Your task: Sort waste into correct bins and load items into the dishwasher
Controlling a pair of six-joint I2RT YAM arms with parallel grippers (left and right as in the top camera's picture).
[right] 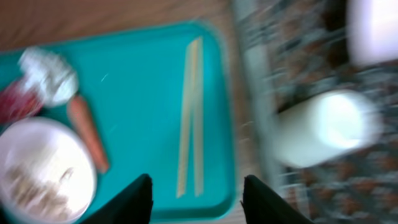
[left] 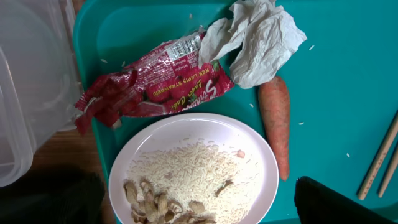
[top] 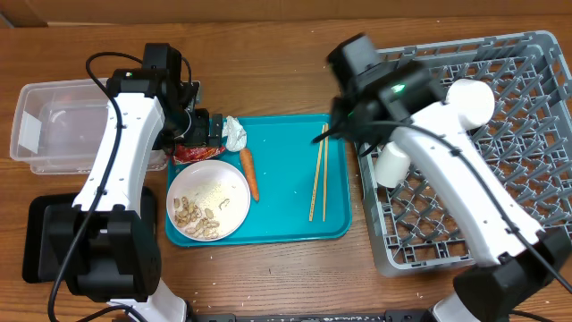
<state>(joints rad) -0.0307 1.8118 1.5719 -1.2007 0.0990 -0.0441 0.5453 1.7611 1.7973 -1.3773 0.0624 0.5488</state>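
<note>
The right wrist view is smeared throughout: the dish rack (right: 298, 74) at the right is a grey blur, the white cup (right: 323, 134) in it has no clear outline, a pale shape (right: 373, 28) in the upper right corner is too blurred to name, and the right hand (right: 198, 186) shows only two dark fingertips (right: 134, 202) cut by the bottom edge. In the left wrist view the bottom edge cuts the bowl (left: 186, 130) and its peanut shells (left: 155, 208), the left edge cuts the clear tub (left: 25, 93), and the right edge cuts the chopsticks (left: 379, 162). From overhead the left arm (top: 125, 143) covers most of the black tray (top: 37, 241) at lower left, and the rack runs off the right edge.
</note>
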